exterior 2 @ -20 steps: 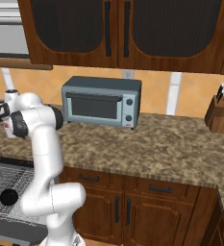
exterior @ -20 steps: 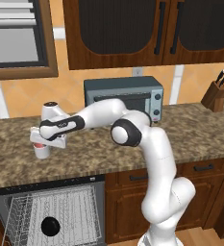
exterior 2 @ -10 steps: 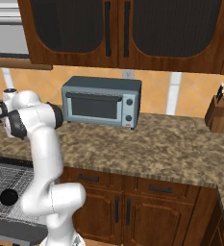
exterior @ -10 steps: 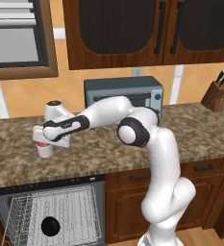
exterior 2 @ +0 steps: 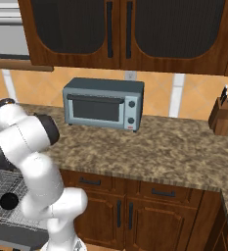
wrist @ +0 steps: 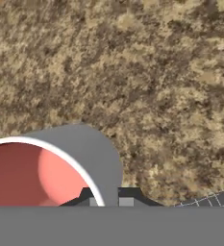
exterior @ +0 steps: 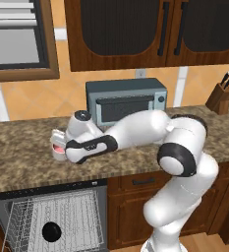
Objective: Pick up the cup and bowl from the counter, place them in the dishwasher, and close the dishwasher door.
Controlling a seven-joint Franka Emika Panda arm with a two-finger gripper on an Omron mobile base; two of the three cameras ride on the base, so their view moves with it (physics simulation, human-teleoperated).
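**Cup gripped by its rim above the counter's front edge**

The gripper is closed on the cup, its two dark fingertips pinching the white rim, one inside against the pink-red wall and one outside against the grey wall. In the left base view the cup hangs roughly upright at the end of the hand, its red mouth facing up, above the counter and near its thick front edge. Whether the cup touches the stone I cannot tell.

Bare speckled worktop spreads around the cup to the left and toward the wall; the toaster oven stands well behind the arm, and the knife block sits far off at the right end.

Below the front edge the dishwasher is open, its white wire rack pulled out, with the black bowl lying in it toward the left-centre. Open rack space lies on every side of the bowl. The brown cabinet drawers border the rack on the right. In the right base view the bowl shows low beside the arm.
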